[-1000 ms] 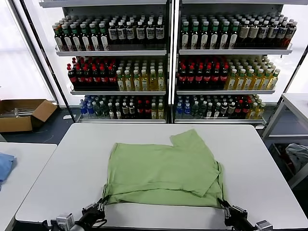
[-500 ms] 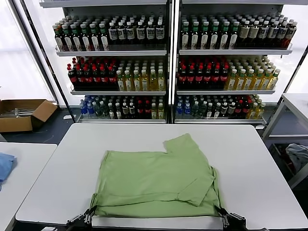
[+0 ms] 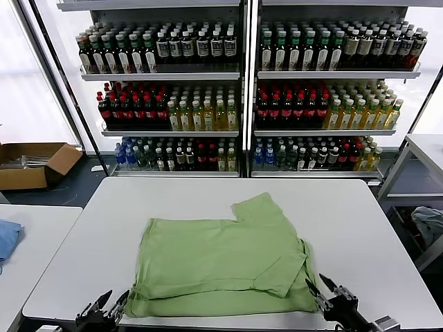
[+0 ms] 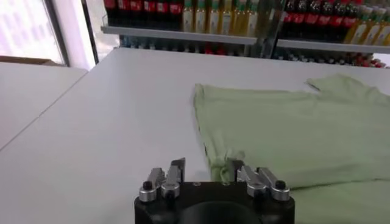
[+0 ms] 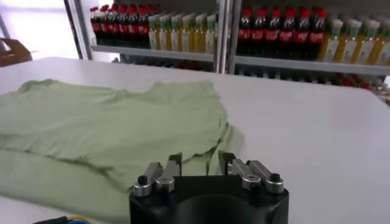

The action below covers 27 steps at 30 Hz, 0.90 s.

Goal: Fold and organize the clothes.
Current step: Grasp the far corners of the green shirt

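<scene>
**Shirt laid flat, both grippers clear at near edge**

While both arms sit low at the table's (image 3: 83,228) near edge, you're between folds, by my read. L to R: left gripper (image 3: 102,310) just off the shirt's (image 3: 221,266) near-left corner, fingers spread wide, holding nothing. Shirt lies mid-table, nearer the front edge, partly folded, w/ one sleeve sticking out toward the far shelves (image 3: 242,104), right of centre. Long axis runs left-right across the table. Right gripper (image 3: 322,292) by the near-right corner, fingers apart, empty.

Next move prob. calls for re-gripping two corners evenly, then a level lift so the layers don't slip.
</scene>
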Each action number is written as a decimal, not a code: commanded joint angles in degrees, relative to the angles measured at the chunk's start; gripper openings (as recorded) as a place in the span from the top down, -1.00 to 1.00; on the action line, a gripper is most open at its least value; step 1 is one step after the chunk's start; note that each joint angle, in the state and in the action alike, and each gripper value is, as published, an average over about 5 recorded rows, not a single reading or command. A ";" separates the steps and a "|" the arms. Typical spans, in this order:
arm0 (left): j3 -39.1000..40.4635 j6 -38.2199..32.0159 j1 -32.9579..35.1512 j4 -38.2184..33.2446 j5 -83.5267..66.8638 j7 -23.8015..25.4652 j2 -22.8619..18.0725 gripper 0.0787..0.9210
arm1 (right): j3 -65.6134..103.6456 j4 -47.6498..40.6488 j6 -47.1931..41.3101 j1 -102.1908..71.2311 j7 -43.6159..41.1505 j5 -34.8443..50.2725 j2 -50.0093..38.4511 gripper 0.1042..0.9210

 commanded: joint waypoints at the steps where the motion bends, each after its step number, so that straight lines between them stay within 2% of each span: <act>1: 0.79 0.28 -10.90 4.21 -1.44 1.75 10.40 -0.18 | -1.05 -5.69 -6.16 18.19 -1.30 3.84 -2.68 -0.40; 6: 3.48 0.28 -18.88 11.13 -7.11 3.36 16.36 -0.53 | -6.57 -15.22 -7.98 30.84 -5.73 4.31 -1.70 -0.69; 10: 7.18 0.30 -26.62 17.86 -11.33 4.93 19.44 -0.73 | -13.45 -22.89 -7.51 39.24 -7.95 1.98 -0.02 -0.75; 16: 15.62 0.31 -38.63 28.62 -12.65 6.48 21.46 -0.77 | -22.69 -34.67 -11.37 52.45 -8.77 0.30 2.78 -0.76; 21: 19.86 0.27 -45.82 36.22 -12.72 6.79 20.88 -0.77 | -26.66 -43.24 -12.03 59.28 -8.94 1.63 4.93 -0.76; 27: 23.03 0.21 -52.19 43.15 -13.57 6.19 19.68 -0.77 | -28.91 -49.14 -11.90 62.79 -9.56 0.38 7.40 -0.76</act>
